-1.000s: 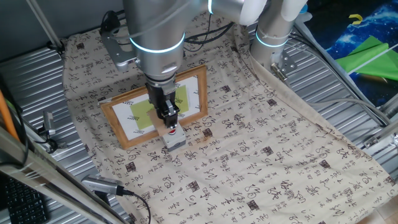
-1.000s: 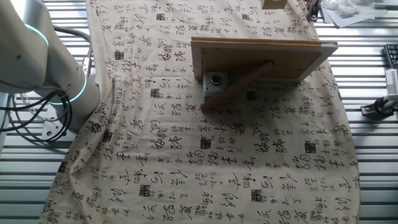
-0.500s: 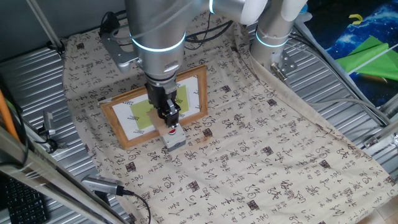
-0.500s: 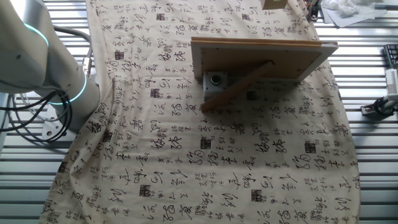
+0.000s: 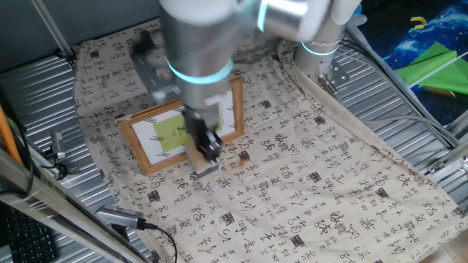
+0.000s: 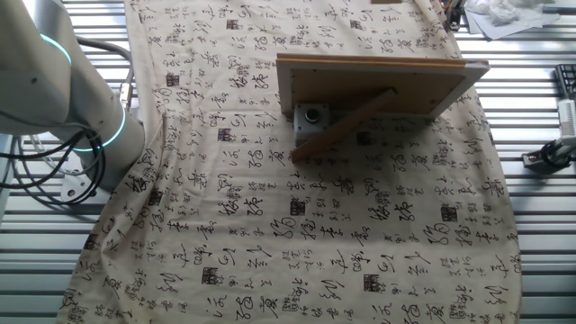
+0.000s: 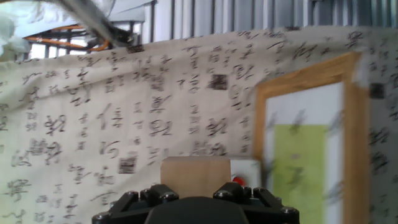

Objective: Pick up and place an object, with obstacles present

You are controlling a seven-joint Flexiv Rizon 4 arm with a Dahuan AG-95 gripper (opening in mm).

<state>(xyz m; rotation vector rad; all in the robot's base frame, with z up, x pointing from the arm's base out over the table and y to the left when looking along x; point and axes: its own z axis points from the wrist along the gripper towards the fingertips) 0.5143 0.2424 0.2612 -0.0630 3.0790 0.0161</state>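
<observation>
My gripper point(image 5: 210, 148) is shut on the light-tan wooden cube point(image 7: 194, 171), which fills the gap between the jaws in the hand view. The arm is motion-blurred in one fixed view. The gripper hangs high over the table, in that view in line with the small grey box with the red button point(image 5: 207, 169), at the near edge of the wooden picture frame point(image 5: 183, 124). In the hand view the red button point(image 7: 238, 180) peeks out right behind the cube and the frame point(image 7: 311, 118) lies to the right. The other fixed view shows the frame's back point(image 6: 378, 81) and the grey box point(image 6: 312, 120); the gripper is out of that view.
A patterned cloth point(image 5: 314, 183) covers the table, with ribbed metal point(image 5: 44, 95) around it. The arm's base point(image 5: 318, 44) stands at the far edge. A cable and a metal part point(image 5: 121, 217) lie at the near left.
The arm has swung to the right and is now blurred with motion, the cube still in the jaws. The tan piece at the top edge of the other fixed view has almost left that view.
</observation>
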